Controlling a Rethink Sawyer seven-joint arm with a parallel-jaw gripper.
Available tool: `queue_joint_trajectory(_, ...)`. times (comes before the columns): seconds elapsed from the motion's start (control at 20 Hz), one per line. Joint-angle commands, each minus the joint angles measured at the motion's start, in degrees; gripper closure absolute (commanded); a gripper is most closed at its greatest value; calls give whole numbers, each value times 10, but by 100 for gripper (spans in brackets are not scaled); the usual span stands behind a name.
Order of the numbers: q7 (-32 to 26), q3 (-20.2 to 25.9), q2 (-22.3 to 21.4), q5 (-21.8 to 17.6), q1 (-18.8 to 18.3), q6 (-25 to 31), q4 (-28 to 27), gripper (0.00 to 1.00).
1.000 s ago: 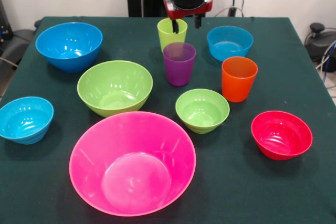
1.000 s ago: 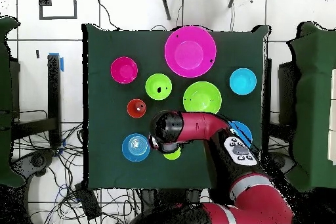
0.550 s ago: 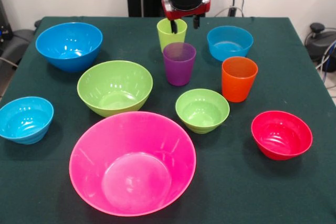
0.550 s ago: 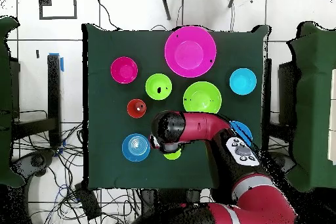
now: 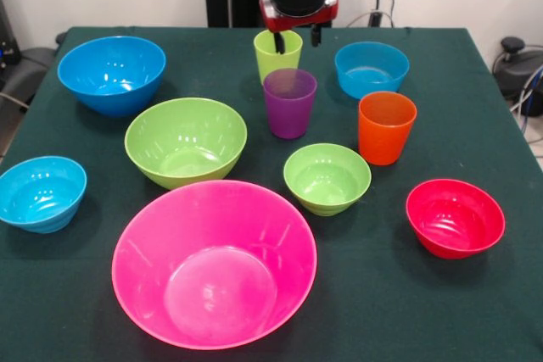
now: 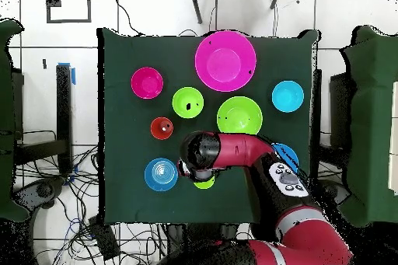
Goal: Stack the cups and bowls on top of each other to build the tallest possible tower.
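From the front camera I see my gripper (image 5: 297, 38) hanging over the lime cup (image 5: 277, 55) near the table's (image 5: 475, 311) far edge. One finger (image 5: 279, 42) dips inside the cup's rim and the other sits outside it to the right, so the jaws stand apart, straddling the cup wall, clamped on nothing. The purple cup (image 5: 289, 103) stands just in front of the lime one, and the orange cup (image 5: 386, 127) is to its right. A small light-blue bowl (image 5: 371, 69) sits beside the lime cup toward the right edge. The blue bowl (image 5: 111, 74) is at the far left corner, the large green bowl (image 5: 186, 142) toward the middle, and another light-blue bowl (image 5: 41, 193) at the left edge. The small green bowl (image 5: 327, 178) is mid-table, the red bowl (image 5: 455, 217) near the right edge, and the pink bowl (image 5: 214, 262) at the near edge. Every bowl lies alone; nothing is stacked.

From overhead, the arm (image 6: 241, 150) reaches over the table from the bottom and covers the lime cup (image 6: 204, 183) except for a sliver, and most of the blue bowl. I cannot see the purple cup here. The pink bowl (image 6: 225, 61) lies by the top edge.
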Motion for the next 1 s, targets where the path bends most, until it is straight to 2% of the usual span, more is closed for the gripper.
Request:
queue_joint_trajectory(0.05,15,3,30,-42,-2,-46,25,0)
queue_joint_trajectory(0.25,19,-1,25,-41,-1,-45,29,0)
queue_joint_trajectory(0.5,23,-2,-12,-32,5,-24,48,0)
queue_joint_trajectory(1.0,22,-1,10,-41,-4,-63,57,0)
